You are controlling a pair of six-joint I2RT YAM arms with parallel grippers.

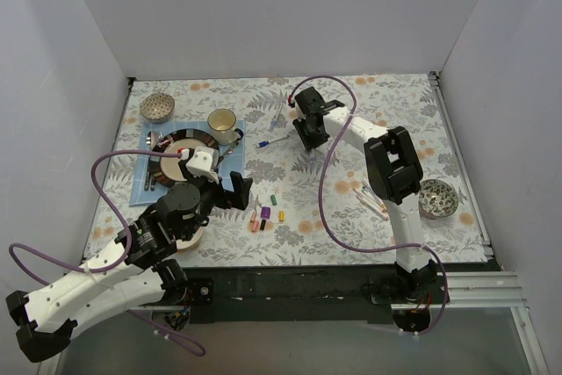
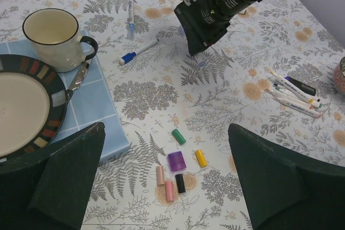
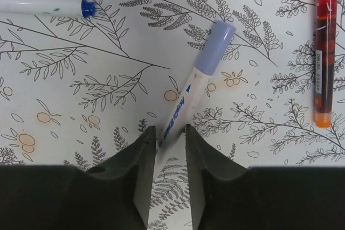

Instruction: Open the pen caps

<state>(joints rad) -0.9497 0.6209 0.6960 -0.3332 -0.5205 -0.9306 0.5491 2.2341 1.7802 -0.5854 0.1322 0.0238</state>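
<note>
Green cap (image 2: 178, 136), purple cap (image 2: 176, 161), yellow cap (image 2: 200, 158); tablecloth (image 2: 226, 106) w/ fern print.

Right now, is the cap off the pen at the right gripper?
No, the pale blue cap sits on the pen the right gripper is closing on.

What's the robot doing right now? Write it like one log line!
right jaws: closing on lilac-capped pen | cap: on | left jaws: open, by loose caps
</note>
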